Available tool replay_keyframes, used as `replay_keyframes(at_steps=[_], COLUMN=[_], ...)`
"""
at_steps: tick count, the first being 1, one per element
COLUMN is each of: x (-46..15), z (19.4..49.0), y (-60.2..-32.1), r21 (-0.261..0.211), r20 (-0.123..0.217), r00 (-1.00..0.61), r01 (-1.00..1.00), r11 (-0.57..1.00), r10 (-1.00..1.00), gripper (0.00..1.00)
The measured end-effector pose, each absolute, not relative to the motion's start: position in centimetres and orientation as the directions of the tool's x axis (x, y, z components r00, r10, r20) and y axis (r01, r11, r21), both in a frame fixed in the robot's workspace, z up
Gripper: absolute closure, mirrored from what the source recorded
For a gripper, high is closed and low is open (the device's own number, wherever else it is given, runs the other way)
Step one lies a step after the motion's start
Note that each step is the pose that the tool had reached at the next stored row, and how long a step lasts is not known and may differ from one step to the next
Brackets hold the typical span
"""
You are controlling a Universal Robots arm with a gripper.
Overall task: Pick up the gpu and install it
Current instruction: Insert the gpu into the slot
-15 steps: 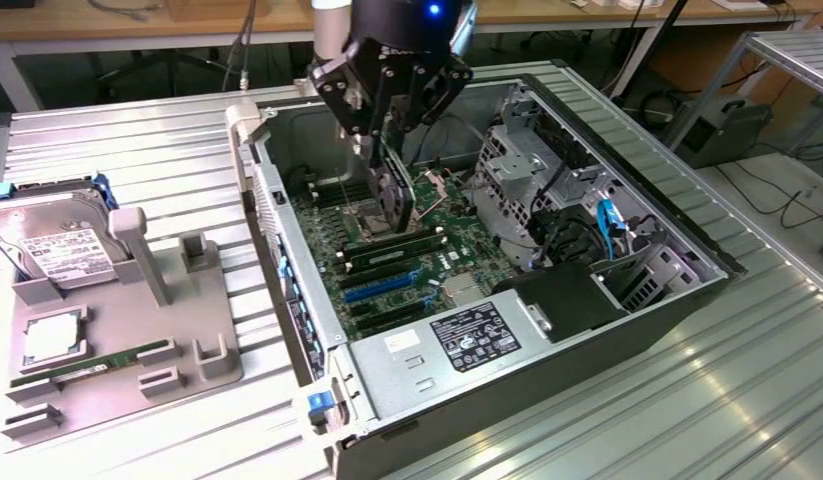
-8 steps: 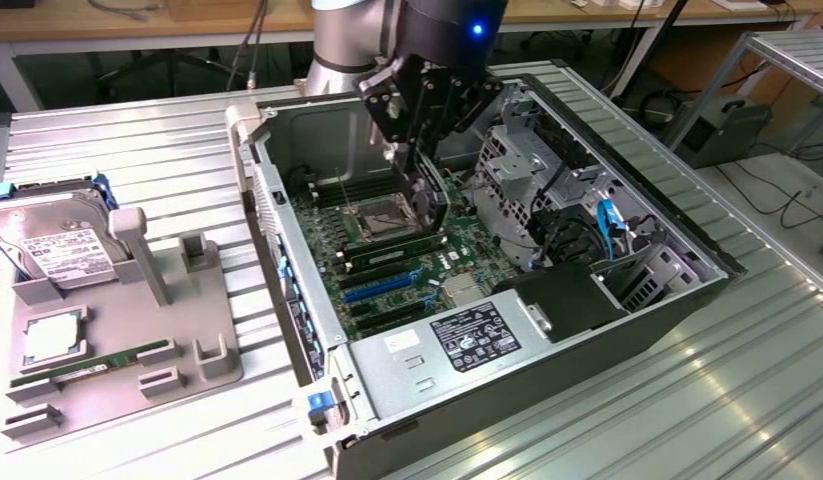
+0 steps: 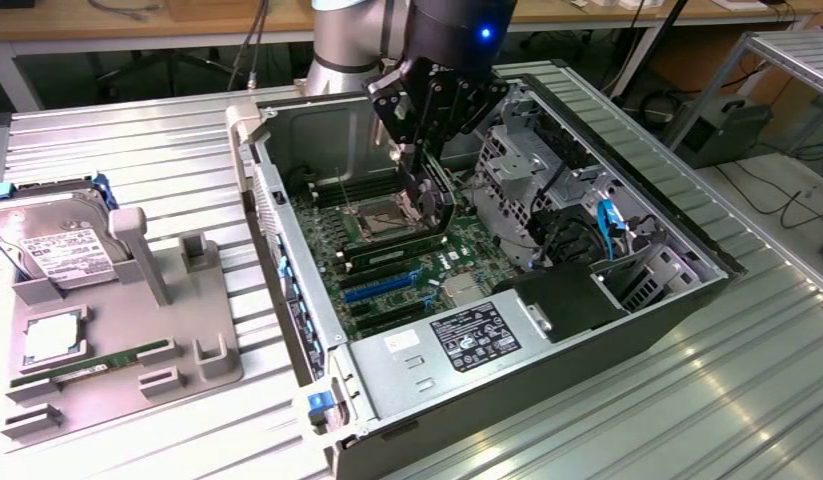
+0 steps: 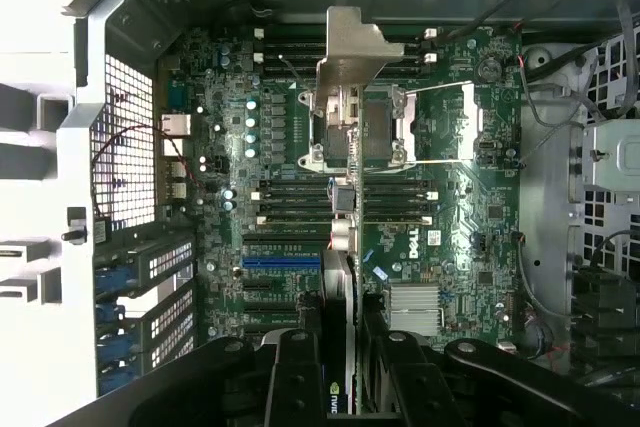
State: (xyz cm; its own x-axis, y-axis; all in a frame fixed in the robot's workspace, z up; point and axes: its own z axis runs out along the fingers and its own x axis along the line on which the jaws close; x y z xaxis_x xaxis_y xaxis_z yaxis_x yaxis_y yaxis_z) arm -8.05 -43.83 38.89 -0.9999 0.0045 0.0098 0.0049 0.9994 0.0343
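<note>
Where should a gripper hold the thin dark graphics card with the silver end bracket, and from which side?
By its long upper edge, from above, pinching the two flat faces, as the black gripper does now. The thin dark graphics card hangs on edge over the green motherboard, leaving its lower edge and silver bracket free.

A robotics lab or workshop: a robot arm (image 3: 344, 45) at top centre, its claw (image 4: 340, 332) gripping the gpu (image 4: 343, 217) inside an opened computer case (image 3: 425, 385) on a ribbed metal desk (image 3: 731, 400). A grey parts tray (image 3: 184, 330) sits at lower left, with wooden desks (image 3: 118, 20) and dangling cables (image 3: 260, 40) along the top edge.
</note>
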Motion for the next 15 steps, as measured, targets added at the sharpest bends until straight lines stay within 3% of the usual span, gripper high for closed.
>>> replay_keyframes(at_steps=[10,15], x=[-8.05,-8.06], z=[38.89,38.88], y=[-43.83,-43.83], r21=[0.034,0.034], r20=[0.01,0.009], r00=[-1.0,-0.995], r01=[0.005,-0.1], r11=[0.999,0.994], r10=[0.004,-0.1], gripper=[0.74,0.74])
